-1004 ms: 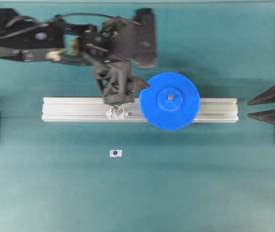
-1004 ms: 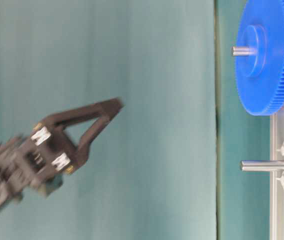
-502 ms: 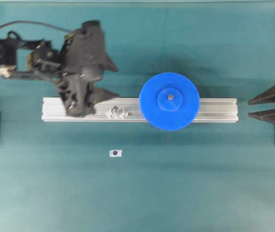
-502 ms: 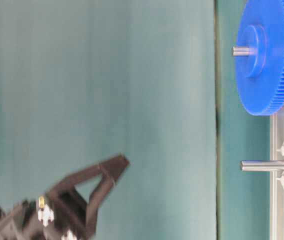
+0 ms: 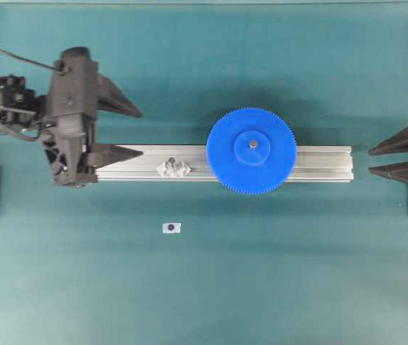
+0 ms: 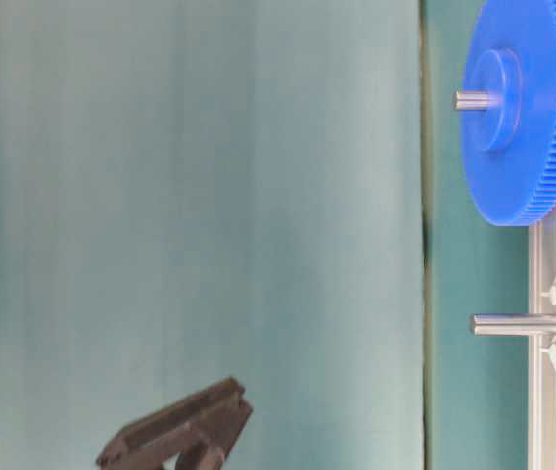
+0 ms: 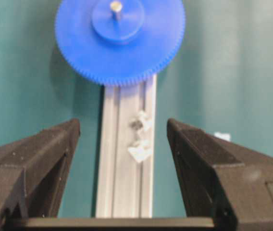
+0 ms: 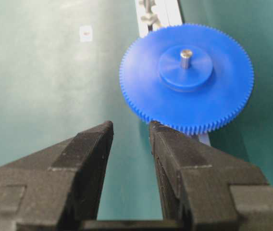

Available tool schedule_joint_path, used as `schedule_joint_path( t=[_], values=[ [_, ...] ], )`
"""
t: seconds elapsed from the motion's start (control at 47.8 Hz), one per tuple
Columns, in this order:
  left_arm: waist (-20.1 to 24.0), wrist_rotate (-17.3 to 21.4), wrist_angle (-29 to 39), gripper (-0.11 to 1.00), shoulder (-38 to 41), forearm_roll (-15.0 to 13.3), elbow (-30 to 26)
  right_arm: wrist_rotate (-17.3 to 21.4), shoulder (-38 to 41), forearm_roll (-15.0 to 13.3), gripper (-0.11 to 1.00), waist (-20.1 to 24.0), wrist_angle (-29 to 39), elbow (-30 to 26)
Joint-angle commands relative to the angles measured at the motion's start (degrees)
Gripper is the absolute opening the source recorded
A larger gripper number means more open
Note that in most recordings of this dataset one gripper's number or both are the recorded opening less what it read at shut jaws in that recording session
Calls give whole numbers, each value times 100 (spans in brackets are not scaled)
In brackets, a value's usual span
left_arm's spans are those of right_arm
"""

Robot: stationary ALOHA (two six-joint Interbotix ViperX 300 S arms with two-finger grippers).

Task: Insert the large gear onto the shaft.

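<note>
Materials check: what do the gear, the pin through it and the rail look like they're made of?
The large gear: likely moulded or printed plastic, given its uniform matte saturated blue and crisp fine teeth. The pin through its hub: looks like metal, grey with a bright flat top. The rail: probably extruded aluminium, pale silver satin with straight lengthwise grooves.

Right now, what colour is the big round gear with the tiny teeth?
Bright blue. The large gear shows best in the overhead exterior view, sitting on a pin over the silver rail.
</note>
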Motion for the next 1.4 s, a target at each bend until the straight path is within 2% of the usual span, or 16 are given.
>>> schedule_joint_path(
  t=[0.0, 0.23, 0.377, 1.151, 1.381],
  values=[
    [-53, 44, -141, 72, -149, 18, 44, 53, 44, 9, 43, -18, -62, -88],
    [-202, 246, -888, 72, -316, 18, 439, 44, -62, 9, 43, -18, -527, 185],
    [-237, 229, -967, 72, -431, 18, 615, 44, -167, 9, 43, -18, -870, 308],
    [-246, 202, -967, 72, -536, 18, 853, 53, -176, 18, 43, -18, -527, 272],
    [-246, -114, -1002, 72, -510, 18, 861, 53, -176, 18, 43, -18, -527, 290]
  ],
)
